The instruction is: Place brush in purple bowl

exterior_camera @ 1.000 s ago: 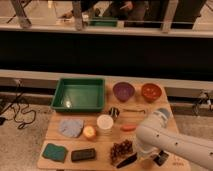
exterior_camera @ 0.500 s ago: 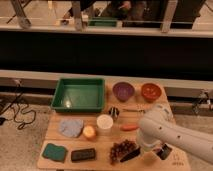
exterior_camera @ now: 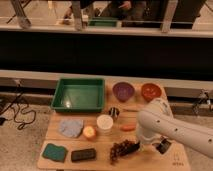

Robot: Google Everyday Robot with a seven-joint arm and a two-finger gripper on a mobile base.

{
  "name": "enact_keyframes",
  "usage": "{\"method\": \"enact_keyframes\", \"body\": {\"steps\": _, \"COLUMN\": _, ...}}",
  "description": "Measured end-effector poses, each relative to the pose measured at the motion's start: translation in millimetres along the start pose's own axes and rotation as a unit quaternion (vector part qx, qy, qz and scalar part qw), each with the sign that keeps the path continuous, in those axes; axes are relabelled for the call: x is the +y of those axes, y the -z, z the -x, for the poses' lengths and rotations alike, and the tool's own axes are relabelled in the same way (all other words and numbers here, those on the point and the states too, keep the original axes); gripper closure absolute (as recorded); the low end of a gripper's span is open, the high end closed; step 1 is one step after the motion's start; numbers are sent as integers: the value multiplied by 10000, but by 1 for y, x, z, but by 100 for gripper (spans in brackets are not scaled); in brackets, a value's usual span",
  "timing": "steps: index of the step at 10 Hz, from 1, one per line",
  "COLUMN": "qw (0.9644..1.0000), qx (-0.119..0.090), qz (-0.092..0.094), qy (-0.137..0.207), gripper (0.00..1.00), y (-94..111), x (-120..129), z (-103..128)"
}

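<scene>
– Purple bowl (exterior_camera: 123, 91): position?
– It stands upright at the back of the wooden desk (exterior_camera: 150, 161), between the green tray (exterior_camera: 80, 95) and the orange bowl (exterior_camera: 151, 91), with its glossy inside showing.
– And the brush (exterior_camera: 131, 147)?
– It is at the front of the desk, well apart from the purple bowl. Only a dark stretch of it shows, just beside a dark bunch of grapes (exterior_camera: 119, 149) and running under the end of the white arm (exterior_camera: 170, 131).
– State of the gripper (exterior_camera: 140, 146)?
– It is low over the front right of the desk, at the brush, and largely hidden behind the arm. The jaws are closed. Whether they clamp the brush cannot be confirmed from this view.
– Other items noted?
– A white cup (exterior_camera: 104, 123) sits mid-desk, with a carrot (exterior_camera: 128, 128) just to its right, near the arm. A blue-grey cloth (exterior_camera: 71, 127) lies left of the cup. A teal sponge (exterior_camera: 54, 152) and a black block (exterior_camera: 83, 155) lie side by side at the front left.
</scene>
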Motion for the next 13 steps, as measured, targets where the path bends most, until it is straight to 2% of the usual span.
{"method": "enact_keyframes", "body": {"steps": 12, "qw": 10000, "qx": -31, "qz": -14, "qy": 5, "gripper": 100, "y": 2, "x": 2, "z": -1}}
{"method": "enact_keyframes", "body": {"steps": 13, "qw": 10000, "qx": -42, "qz": -69, "qy": 7, "gripper": 100, "y": 5, "x": -5, "z": 0}}
